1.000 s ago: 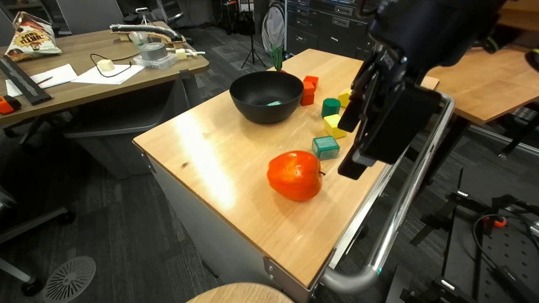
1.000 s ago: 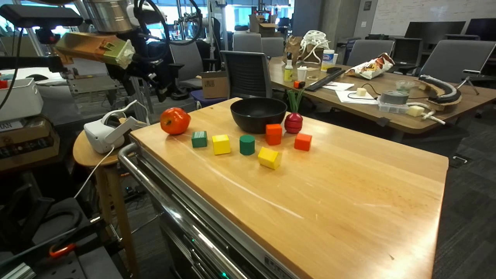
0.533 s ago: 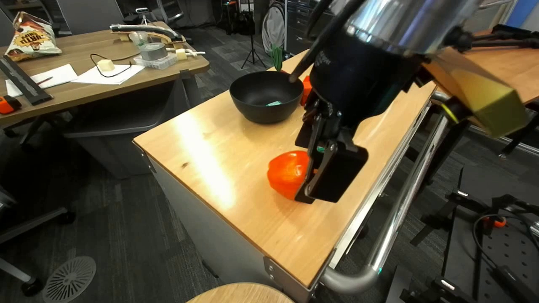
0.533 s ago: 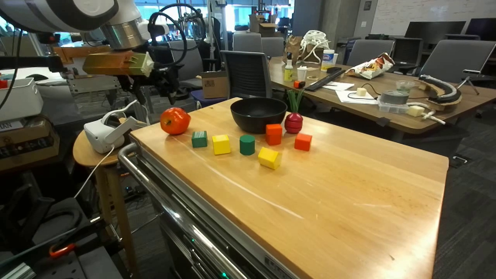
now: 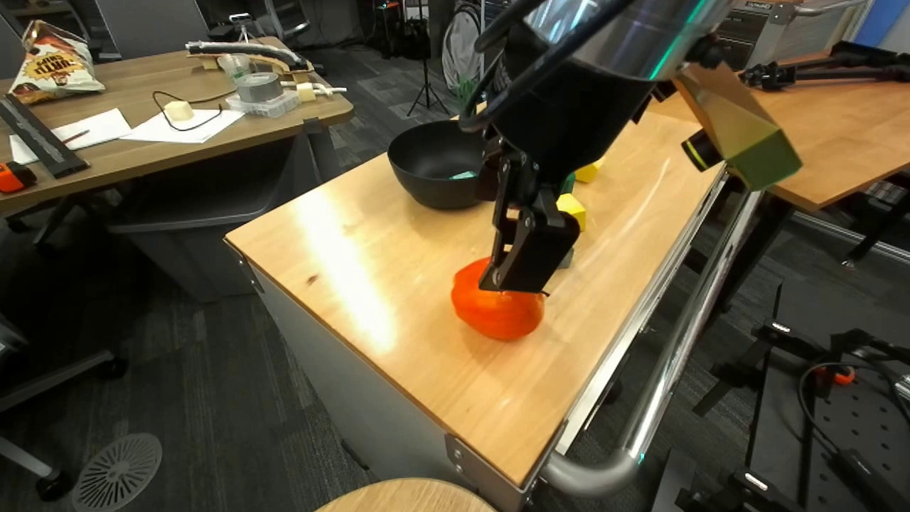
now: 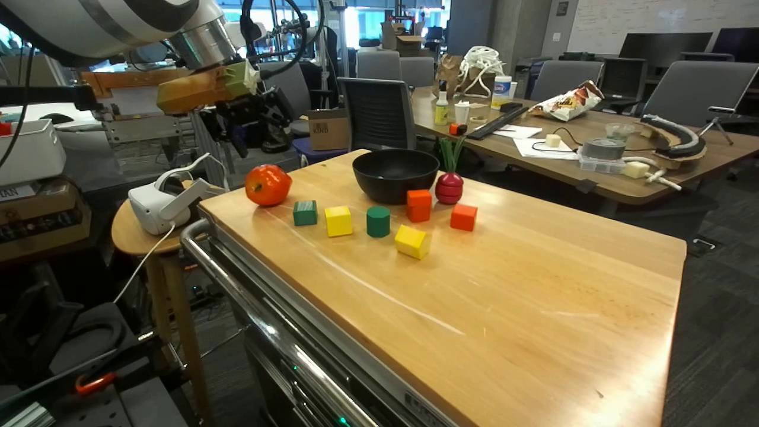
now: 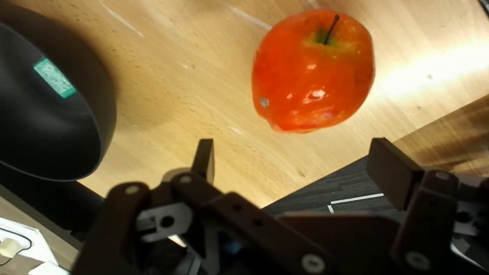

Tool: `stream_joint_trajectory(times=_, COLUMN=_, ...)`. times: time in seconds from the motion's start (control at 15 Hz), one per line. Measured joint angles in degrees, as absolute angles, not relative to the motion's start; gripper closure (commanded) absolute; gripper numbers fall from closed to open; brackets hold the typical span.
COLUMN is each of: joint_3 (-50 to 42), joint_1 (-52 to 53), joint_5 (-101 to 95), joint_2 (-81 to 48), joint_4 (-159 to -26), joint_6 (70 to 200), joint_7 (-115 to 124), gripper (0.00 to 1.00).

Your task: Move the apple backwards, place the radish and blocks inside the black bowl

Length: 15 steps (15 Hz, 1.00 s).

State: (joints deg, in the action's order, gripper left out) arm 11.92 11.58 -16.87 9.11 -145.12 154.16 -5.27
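The apple [image 5: 498, 316] rests near a table corner; it also shows in the wrist view [image 7: 313, 72]. My gripper [image 7: 296, 158] is open and empty, above the table, with the apple beyond its fingertips and apart from them. In an exterior view, one finger overlaps the apple. The black bowl [image 6: 396, 178] stands at the table's far edge with a teal block [image 7: 55, 78] inside. The radish [image 6: 449, 188] stands beside the bowl. On the table are a teal-green block [image 6: 305, 213], yellow blocks [image 6: 338, 221], a green block [image 6: 378, 222] and orange-red blocks [image 6: 463, 217], two stacked against the bowl.
The wooden tabletop [image 6: 533, 296] has a metal rail [image 6: 270, 328] along one side. A white headset [image 6: 157, 204] sits on a stool near the apple's corner. A second table [image 6: 504, 142] with a bag and tape stands beyond.
In the exterior views, my gripper has swung across from beside the apple to over it, and slightly down. The apple, blocks, radish and bowl have not moved.
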Motion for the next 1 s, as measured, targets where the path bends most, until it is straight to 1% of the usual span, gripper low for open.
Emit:
stream_joint_trajectory(times=0.27, joint_3=11.90, joint_1=11.57, joint_5=-16.75, joint_2=8.80, joint_4=-145.34, joint_6=153.78, joint_7=-5.25, gripper=0.00)
stream_joint_trajectory(times=0.53, joint_3=11.85, joint_1=11.41, joint_5=-16.14, joint_2=7.94, joint_4=-145.16, joint_6=150.78, joint_7=-4.39, gripper=0.00)
stream_joint_trajectory(times=0.93, joint_3=11.84, joint_1=11.35, joint_5=-14.30, joint_2=4.52, joint_4=-145.02, joint_6=150.00, joint_7=1.74, gripper=0.00)
stream_joint_trajectory(times=1.0, joint_3=11.83, joint_1=11.33, joint_5=-13.98, joint_2=3.80, joint_4=-144.88, joint_6=150.06, joint_7=3.22, gripper=0.25)
